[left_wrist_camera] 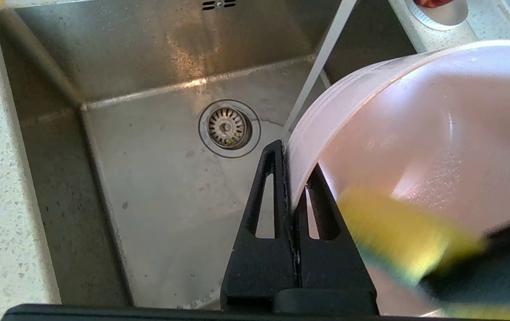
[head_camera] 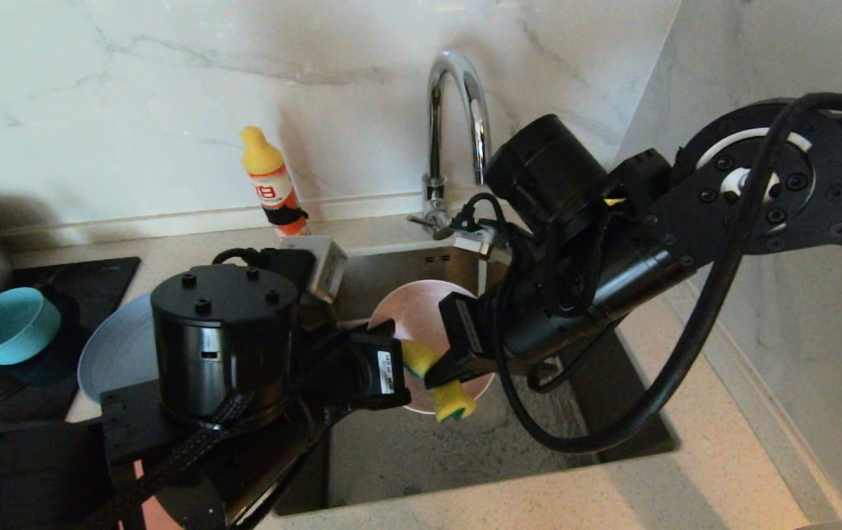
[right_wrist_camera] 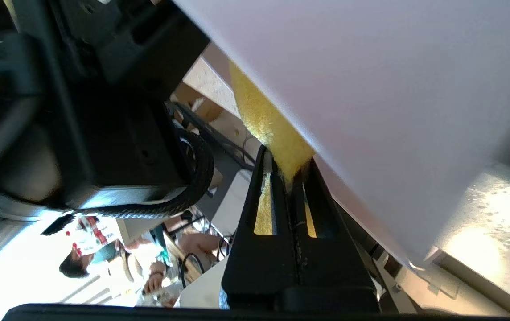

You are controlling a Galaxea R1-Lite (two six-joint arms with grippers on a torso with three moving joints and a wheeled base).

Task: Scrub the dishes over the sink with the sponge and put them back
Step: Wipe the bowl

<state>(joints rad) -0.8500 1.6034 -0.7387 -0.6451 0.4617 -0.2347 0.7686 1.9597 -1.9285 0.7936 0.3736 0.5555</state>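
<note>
Left pincer (left_wrist_camera: 287, 154) clamped on rim of small pale pink dish (head_camera: 421, 309) tilted over steel sink (left_wrist_camera: 157, 187); right pincer (right_wrist_camera: 287, 167) pinching yellow sponge (head_camera: 447, 386) pressed against dish face

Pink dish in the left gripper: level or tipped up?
Tipped. The pink dish stands on edge over the sink, rim pinched by the left gripper, face toward the sponge.

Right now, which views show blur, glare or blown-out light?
Left wrist view: the sponge is smeared by motion, the sink sharp with a warm glint on its back wall. Right wrist view: the pale pink dish is soft, the background below blown out. Head view: evenly lit, the tap glinting.
</note>
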